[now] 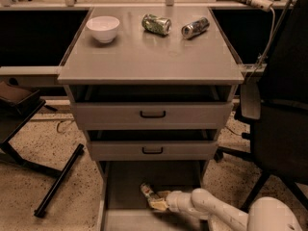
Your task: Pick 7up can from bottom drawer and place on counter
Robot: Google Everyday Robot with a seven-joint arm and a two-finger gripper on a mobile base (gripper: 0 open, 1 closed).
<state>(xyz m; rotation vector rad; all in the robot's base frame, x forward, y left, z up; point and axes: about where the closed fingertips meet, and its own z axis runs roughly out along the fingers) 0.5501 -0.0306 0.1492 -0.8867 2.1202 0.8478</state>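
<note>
Lying in bottom drawer (120,196), 7up can (146,190), claw (155,202) just beside

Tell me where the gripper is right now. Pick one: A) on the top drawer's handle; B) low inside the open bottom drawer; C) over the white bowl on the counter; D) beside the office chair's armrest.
B: the gripper sits low inside the open bottom drawer, at the end of the white arm, well below the counter.

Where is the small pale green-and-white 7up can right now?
The 7up can lies low-centre in the camera view, inside the long grey metal bottom drawer, right at the white gripper.
</note>
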